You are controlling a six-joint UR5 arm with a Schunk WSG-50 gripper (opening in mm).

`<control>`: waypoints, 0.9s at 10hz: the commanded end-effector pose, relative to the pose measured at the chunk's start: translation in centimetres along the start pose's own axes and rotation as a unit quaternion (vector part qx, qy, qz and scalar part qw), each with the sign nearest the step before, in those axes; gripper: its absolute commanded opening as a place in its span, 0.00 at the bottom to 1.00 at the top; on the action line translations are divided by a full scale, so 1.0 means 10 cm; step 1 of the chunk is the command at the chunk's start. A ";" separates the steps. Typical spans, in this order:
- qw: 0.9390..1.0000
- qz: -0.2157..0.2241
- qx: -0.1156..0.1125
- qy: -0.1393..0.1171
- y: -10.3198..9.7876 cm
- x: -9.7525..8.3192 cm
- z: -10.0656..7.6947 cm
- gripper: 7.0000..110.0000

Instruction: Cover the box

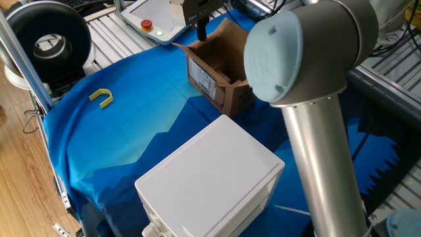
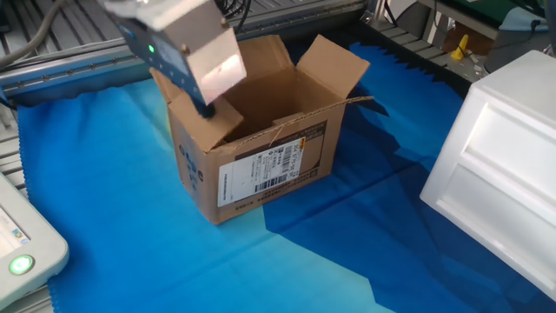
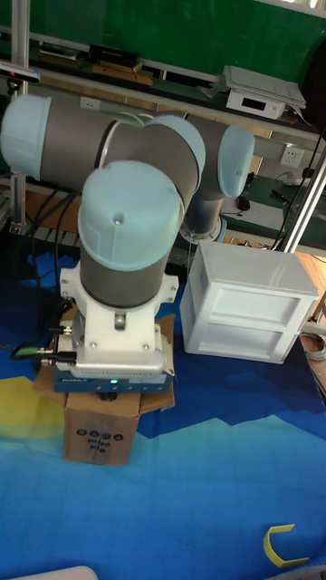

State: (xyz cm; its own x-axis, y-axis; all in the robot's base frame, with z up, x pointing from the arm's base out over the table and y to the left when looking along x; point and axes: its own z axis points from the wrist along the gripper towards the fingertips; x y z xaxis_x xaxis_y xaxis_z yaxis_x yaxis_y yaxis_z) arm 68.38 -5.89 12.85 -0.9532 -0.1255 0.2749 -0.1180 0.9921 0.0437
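The box point(image 2: 261, 161) is a small brown carton on the blue cloth, with a white barcode label point(image 2: 265, 172) on its near side. Its far flaps point(image 2: 334, 63) stand open. My gripper point(image 2: 206, 108) presses on the left flap point(image 2: 208, 129), which leans inward over the opening. Seen from the one fixed view, the dark fingers point(image 1: 201, 27) look pressed together with nothing between them, at the far rim of the box point(image 1: 220, 76). The tall fixed view shows the wrist point(image 3: 113, 367) right above the box point(image 3: 98, 437), hiding its top.
A large white plastic box point(image 1: 210, 178) point(image 2: 499, 169) point(image 3: 249, 313) stands close beside the carton. A yellow U-shaped piece point(image 1: 100, 97) point(image 3: 284, 547) lies on the cloth. A pendant point(image 1: 154, 16) point(image 2: 22, 252) sits at the table edge. My arm's elbow point(image 1: 296, 52) hangs over the cloth.
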 end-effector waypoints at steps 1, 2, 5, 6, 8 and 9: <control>1.000 -0.005 0.005 -0.004 -0.01 -0.09 0.08 0.00; 0.999 -0.021 0.009 0.026 -0.03 0.06 0.04 0.00; 0.998 -0.026 0.014 0.058 -0.03 0.15 0.08 0.00; 0.998 -0.026 0.014 0.060 -0.03 0.13 0.11 0.00; 0.998 -0.023 0.021 0.063 -0.02 0.09 0.13 0.00; 0.997 -0.021 0.029 0.064 -0.03 0.05 0.13 0.00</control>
State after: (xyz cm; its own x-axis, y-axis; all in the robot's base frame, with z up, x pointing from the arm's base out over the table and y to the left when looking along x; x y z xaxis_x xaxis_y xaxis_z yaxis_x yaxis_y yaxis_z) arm 67.22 -6.45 12.08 -0.9103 -0.1645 0.3800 -0.1711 0.9851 0.0165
